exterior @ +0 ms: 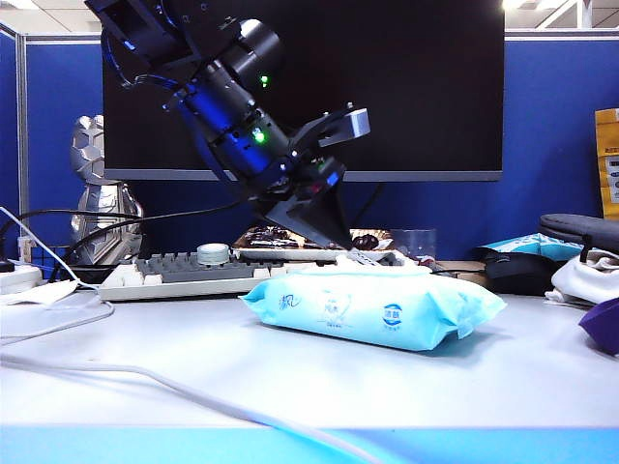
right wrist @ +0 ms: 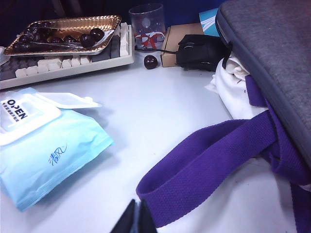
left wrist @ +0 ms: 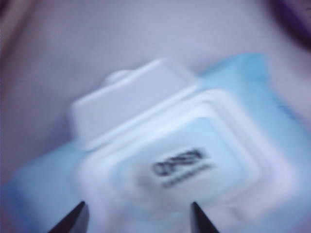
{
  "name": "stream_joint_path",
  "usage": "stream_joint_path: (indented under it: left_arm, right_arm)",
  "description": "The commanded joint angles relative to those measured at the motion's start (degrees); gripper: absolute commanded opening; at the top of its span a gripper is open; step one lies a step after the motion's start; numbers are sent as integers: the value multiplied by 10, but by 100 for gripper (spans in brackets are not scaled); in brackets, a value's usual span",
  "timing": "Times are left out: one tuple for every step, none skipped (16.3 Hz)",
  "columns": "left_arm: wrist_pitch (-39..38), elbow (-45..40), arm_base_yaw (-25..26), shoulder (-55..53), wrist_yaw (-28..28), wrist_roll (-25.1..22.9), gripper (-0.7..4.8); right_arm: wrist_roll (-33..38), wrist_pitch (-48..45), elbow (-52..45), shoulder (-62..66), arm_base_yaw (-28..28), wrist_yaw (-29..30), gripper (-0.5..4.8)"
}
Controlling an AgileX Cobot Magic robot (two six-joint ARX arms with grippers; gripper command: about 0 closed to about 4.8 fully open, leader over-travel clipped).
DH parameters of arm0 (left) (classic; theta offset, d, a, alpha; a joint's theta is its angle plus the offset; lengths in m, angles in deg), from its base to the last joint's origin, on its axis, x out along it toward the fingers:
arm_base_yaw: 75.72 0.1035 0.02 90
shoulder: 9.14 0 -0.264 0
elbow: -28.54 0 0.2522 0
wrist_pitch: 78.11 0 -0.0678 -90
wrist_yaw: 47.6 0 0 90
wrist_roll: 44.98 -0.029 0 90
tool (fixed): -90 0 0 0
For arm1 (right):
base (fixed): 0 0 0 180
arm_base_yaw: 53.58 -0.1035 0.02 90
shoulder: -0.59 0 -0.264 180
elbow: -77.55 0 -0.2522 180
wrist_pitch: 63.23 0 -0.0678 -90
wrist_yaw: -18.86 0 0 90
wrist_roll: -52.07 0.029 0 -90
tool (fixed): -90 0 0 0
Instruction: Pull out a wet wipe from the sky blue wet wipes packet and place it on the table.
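Note:
The sky blue wet wipes packet (exterior: 372,307) lies flat on the table (exterior: 145,372) near the middle. Its white lid flap (right wrist: 73,100) stands lifted beside the "OPEN" label (left wrist: 179,163). My left gripper (exterior: 345,247) slants down onto the packet's top from the left. In the blurred left wrist view the left gripper (left wrist: 138,218) is about half open, its dark fingertips (left wrist: 77,218) apart over the lid frame. No wet wipe shows. In the right wrist view the right gripper (right wrist: 137,219) is shut and empty above the table (right wrist: 160,107), off to the side of the packet (right wrist: 46,153).
A keyboard (exterior: 184,271) and a gold tray of dark fruit (right wrist: 68,31) sit behind the packet. A grey bag (right wrist: 272,53) with a purple strap (right wrist: 209,150), white cloth, a black mouse (right wrist: 201,51) and a glass cup (right wrist: 147,24) crowd the right. White cables (exterior: 116,372) cross the left front.

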Motion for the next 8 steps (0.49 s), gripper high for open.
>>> stream_joint_path:
  left_arm:
    - [13, 5, 1, -3, -78, -12, 278]
    - [12, 5, 2, -10, -81, -13, 278]
    - [12, 5, 0, -17, -80, -12, 278]
    - [10, 5, -1, -20, -78, -12, 278]
    - [9, 5, -8, -22, -77, -12, 278]
    - [10, 6, -11, -22, -74, -11, 278]
    - [11, 6, -17, -21, -75, -11, 278]
    - [11, 7, -22, -21, -74, -11, 278]
  right_arm:
    - [0, -1, 2, 0, 0, 0, -4]
    - [0, -1, 2, 0, 0, 0, -4]
    - [0, -1, 2, 0, 0, 0, -4]
    - [0, -1, 2, 0, 0, 0, -4]
    - [0, -1, 2, 0, 0, 0, -4]
    - [0, -1, 2, 0, 0, 0, -4]
    - [0, -1, 2, 0, 0, 0, -4]
    - [0, -1, 2, 0, 0, 0, -4]
